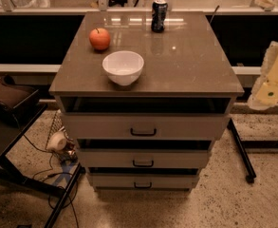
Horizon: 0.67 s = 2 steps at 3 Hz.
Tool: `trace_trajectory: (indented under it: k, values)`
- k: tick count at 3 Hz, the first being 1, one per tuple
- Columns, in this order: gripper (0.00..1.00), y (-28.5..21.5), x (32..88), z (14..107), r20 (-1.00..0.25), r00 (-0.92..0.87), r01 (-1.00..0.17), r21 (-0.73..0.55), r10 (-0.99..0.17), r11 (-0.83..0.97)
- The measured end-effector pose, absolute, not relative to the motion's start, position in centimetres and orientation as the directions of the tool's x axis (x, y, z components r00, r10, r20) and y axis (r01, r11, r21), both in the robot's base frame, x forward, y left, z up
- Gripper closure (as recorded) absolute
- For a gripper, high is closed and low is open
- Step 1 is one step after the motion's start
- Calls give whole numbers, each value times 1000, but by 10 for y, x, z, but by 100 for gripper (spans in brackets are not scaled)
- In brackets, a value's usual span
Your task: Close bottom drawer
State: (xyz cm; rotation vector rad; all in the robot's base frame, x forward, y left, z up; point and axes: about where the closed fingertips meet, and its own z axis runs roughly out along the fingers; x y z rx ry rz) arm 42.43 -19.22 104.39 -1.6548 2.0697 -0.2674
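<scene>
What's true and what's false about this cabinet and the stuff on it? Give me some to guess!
1. The apple sits on the cabinet top. True.
2. The white bowl is inside the bottom drawer. False: it stands on the cabinet top, near the front edge.
3. The can stands upright at the back of the cabinet top. True.
4. The tool is on the bottom drawer's handle. False: it is off to the right of the cabinet, up near the cabinet top's level, touching no drawer.

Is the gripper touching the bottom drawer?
Apart. The camera view shows the gripper at the right edge, beside the cabinet top, well above the bottom drawer.
</scene>
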Motion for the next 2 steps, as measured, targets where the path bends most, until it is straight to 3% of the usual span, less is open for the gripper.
trace_trajectory:
  k: [2]
  values:
    - [0,-196,425,1066,-165,-186,-837,-491,-969,244]
